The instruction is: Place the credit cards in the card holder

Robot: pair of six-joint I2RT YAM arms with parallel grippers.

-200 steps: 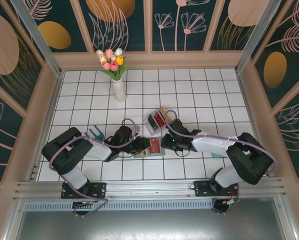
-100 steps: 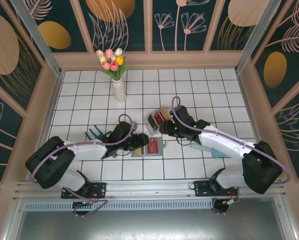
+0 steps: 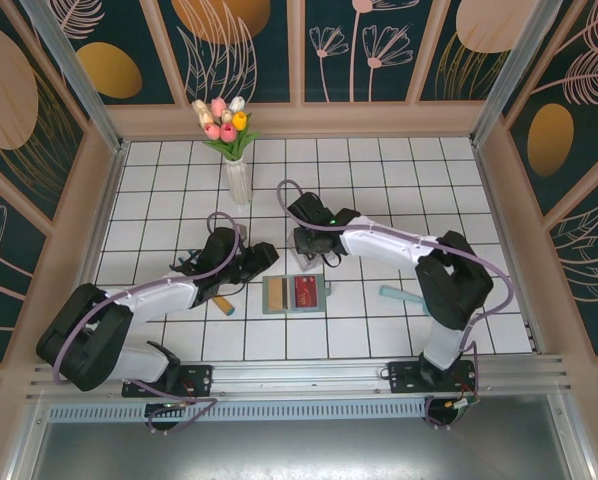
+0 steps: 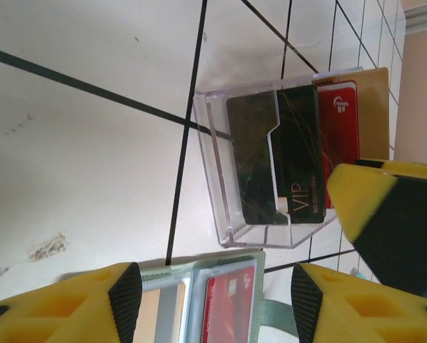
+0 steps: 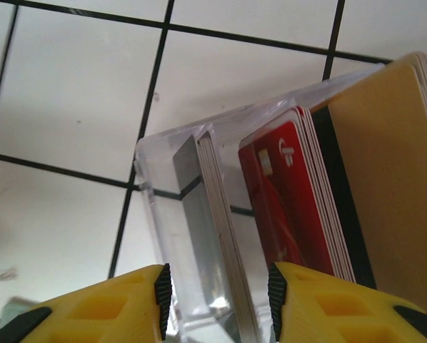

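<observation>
1. Now both hands have left the card holder (image 3: 295, 294), which lies open just beside the left hand (image 3: 262, 258).
2. Directly ahead of the right hand (image 3: 307, 243), open and empty, stand credit cards (image 5: 285, 193) in a clear box (image 4: 220, 179): another pick seems likely.
3. The left hand is open and empty too.

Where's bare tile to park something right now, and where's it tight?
Free: back right tiles, from the vase across to the right wall; also the near right corner. Tight: centre, where the left gripper, right gripper, clear card box and wallet bunch together.

card holder (image 3: 295, 297) sage-green | credit cards (image 5: 288, 200) red, tan, black
</observation>
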